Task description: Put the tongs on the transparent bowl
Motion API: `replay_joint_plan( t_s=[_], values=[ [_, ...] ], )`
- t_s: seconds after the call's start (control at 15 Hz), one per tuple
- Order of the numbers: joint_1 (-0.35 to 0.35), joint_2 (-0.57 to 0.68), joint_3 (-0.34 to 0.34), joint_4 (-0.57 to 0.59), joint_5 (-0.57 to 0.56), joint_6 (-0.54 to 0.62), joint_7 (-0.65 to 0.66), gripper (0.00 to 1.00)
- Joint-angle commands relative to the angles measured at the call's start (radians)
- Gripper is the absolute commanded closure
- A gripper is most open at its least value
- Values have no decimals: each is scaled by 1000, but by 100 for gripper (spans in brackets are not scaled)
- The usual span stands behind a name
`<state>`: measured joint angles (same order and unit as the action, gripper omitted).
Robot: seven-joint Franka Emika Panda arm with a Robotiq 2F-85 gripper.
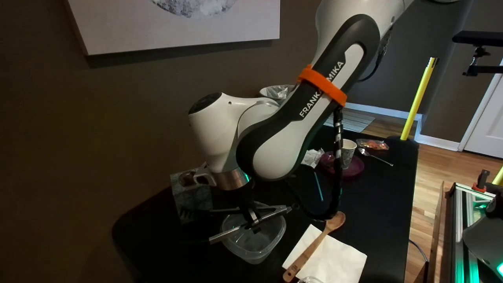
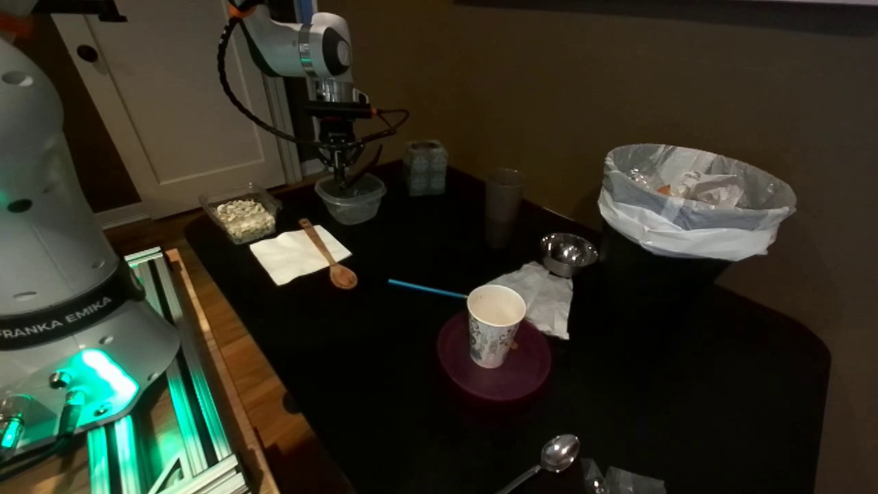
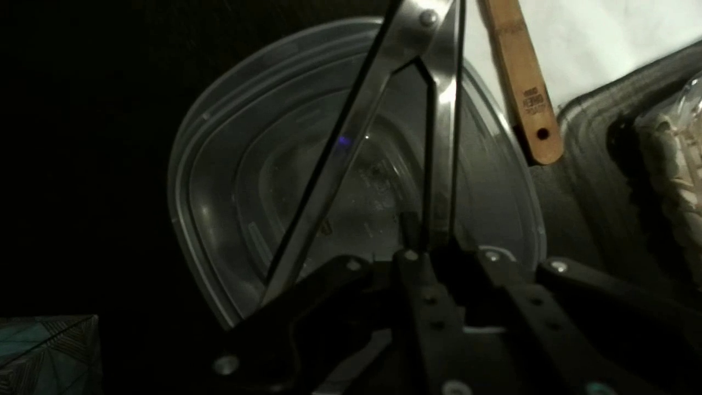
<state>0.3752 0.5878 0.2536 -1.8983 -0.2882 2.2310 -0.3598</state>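
Note:
The metal tongs [image 1: 272, 214] are held over the transparent bowl. They also show in the wrist view [image 3: 442, 142], spread in a V with the joint toward the top. The transparent bowl [image 1: 254, 251] stands on the black table, below the gripper, in both exterior views [image 2: 354, 208]. Its rounded-square rim shows in the wrist view [image 3: 184, 203]. My gripper [image 3: 437, 236] is shut on one arm of the tongs; the other arm hangs free to the left. In an exterior view the gripper [image 2: 341, 177] is low over the bowl. The free arm's lower end is hidden by the gripper linkage in the wrist view.
A wooden spoon [image 1: 308, 253] lies on a white napkin [image 1: 342, 263] beside the bowl. A tissue box [image 2: 425, 168] stands close to the bowl by the wall. A clear food container [image 2: 241, 218] is on the opposite side. A tall cup [image 2: 503, 206] stands farther along.

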Motion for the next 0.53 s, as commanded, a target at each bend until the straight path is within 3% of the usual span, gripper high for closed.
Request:
replay_joint_plan(
  t_s=[0.0, 0.4, 0.47],
  values=[
    [-12, 36, 6, 37, -12, -36, -22, 97],
    [-18, 58, 9, 40, -4, -35, -22, 97],
    [-17, 57, 10, 40, -3, -36, -22, 74]
  ],
)
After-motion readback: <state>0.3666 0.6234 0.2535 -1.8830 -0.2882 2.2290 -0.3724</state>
